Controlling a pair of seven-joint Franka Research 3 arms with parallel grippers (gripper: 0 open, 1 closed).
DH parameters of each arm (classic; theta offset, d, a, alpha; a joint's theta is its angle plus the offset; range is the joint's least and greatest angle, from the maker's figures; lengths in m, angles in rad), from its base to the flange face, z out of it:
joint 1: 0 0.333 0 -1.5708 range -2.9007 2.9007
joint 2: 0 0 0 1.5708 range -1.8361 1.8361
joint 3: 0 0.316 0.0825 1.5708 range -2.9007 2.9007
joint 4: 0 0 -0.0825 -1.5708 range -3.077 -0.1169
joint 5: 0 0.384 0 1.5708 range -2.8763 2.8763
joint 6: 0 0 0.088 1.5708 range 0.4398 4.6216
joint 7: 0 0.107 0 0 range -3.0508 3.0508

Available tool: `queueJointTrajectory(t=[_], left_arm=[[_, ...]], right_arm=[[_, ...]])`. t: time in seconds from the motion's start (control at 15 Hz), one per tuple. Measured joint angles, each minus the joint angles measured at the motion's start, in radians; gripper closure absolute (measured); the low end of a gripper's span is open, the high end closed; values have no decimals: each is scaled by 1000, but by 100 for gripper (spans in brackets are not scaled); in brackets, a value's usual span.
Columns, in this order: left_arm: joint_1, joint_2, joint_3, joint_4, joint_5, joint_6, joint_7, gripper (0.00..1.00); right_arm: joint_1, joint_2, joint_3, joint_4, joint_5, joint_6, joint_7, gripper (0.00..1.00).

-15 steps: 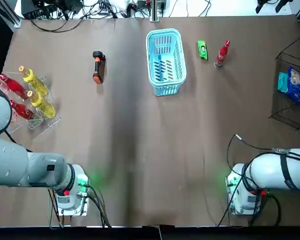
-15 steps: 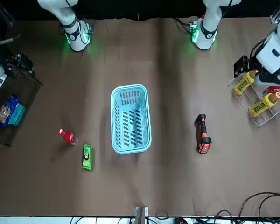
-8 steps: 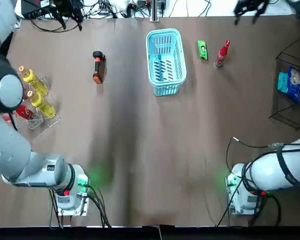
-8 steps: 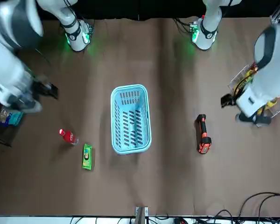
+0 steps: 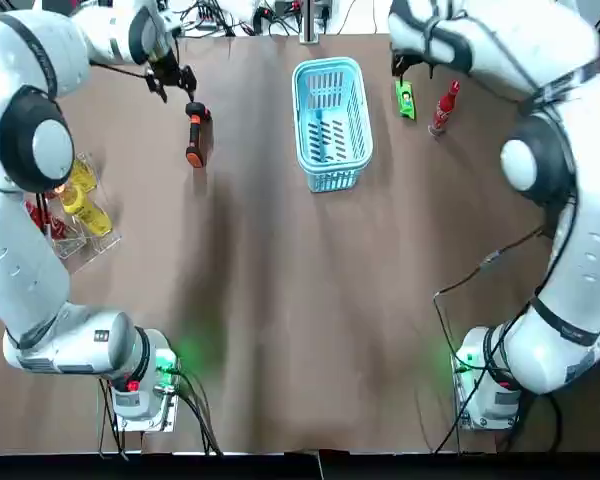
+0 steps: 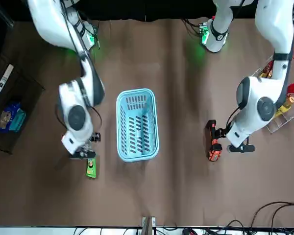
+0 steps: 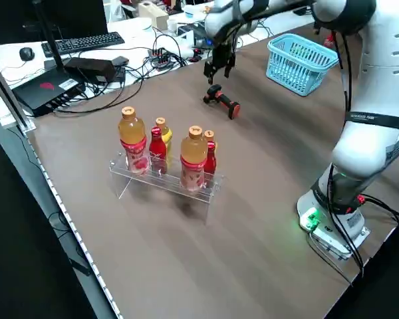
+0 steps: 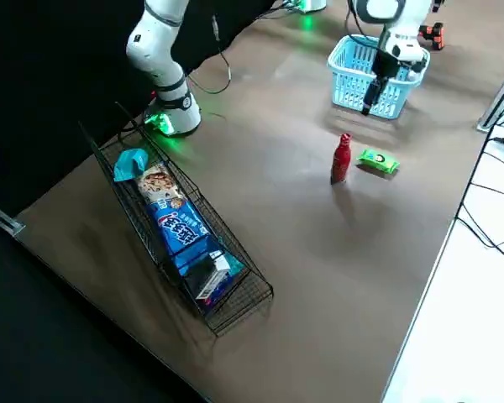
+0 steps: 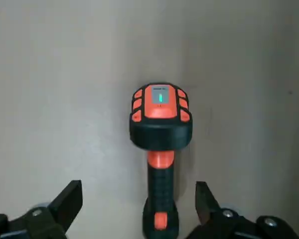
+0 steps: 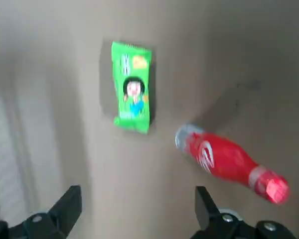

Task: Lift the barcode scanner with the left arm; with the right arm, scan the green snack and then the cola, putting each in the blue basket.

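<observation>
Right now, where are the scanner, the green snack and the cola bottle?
barcode scanner [image 9: 161, 118]: left wrist view, on its black-and-orange head.
green snack [image 10: 132, 87]: right wrist view, middle of the wrapper.
cola bottle [image 10: 224, 159]: right wrist view, on its red body.

Bare table [image 5: 280, 280] around scanner [image 5: 196, 135] (basket [image 5: 327, 64] well apart)

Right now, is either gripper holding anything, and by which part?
Nothing is held. Left gripper open above the barcode scanner; right gripper open near the green snack and cola.
</observation>
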Motion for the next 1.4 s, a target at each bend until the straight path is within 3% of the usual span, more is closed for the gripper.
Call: queueJointTrajectory(t=[0.2, 0.4, 0.47, 0.6, 0.87, 0.93, 1.13, 1.33, 1.4], left_arm=[[-13, 73, -1, -3, 0, 76, -117, 0], [-41, 104, -1, -3, 0, 91, -202, 0], [-46, 107, -1, -3, 0, 91, -212, 0], [-48, 110, 0, -3, 0, 91, -218, 0], [-41, 127, 5, -6, 46, 90, -219, 0], [-40, 133, 6, -8, 60, 90, -219, 0], [-40, 148, 6, -9, 76, 90, -219, 1], [-40, 152, 6, -9, 90, 91, -219, 6], [-40, 152, 6, -9, 91, 91, -219, 15]], right_arm=[[26, 123, -1, 35, -58, 146, 102, 0], [26, 197, -9, 52, -66, 214, 127, 2], [26, 210, -12, 56, -72, 222, 128, 2], [26, 228, -12, 59, -114, 226, 131, 14], [29, 248, -10, 59, -175, 227, 133, 21], [31, 253, -10, 59, -197, 227, 133, 30], [36, 269, -10, 59, -219, 245, 133, 39], [35, 283, -12, 59, -250, 259, 133, 46], [35, 284, -12, 59, -257, 263, 133, 47]])
